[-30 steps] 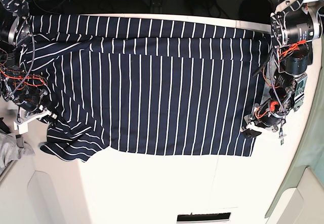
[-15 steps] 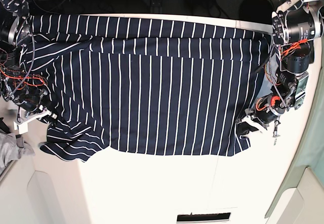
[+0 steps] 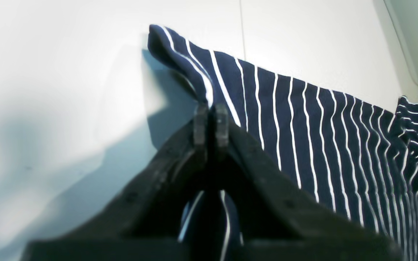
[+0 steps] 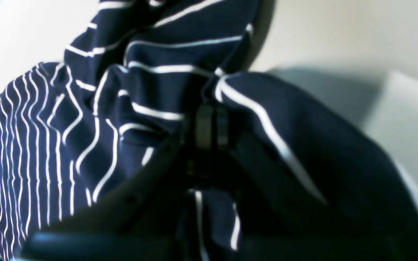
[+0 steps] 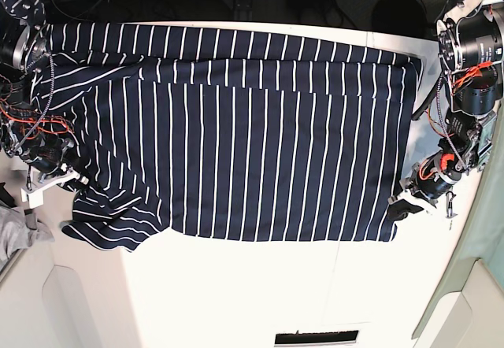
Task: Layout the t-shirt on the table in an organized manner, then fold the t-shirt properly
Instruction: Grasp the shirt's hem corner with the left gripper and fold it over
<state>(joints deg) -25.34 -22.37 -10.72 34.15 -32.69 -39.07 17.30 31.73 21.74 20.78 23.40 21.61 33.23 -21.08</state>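
Lying spread across the white table, the navy striped t-shirt covers most of the far half, stripes running front to back, one sleeve bunched at the near corner on the base view's left. Left gripper sits at the shirt's near corner on that view's right, jaws pressed together on the hem edge; its wrist view shows fabric pinched between the tips and lifted into a small peak. Right gripper is clamped shut on rumpled sleeve-side cloth, folds draped around it. Grey cloth lies off the table edge.
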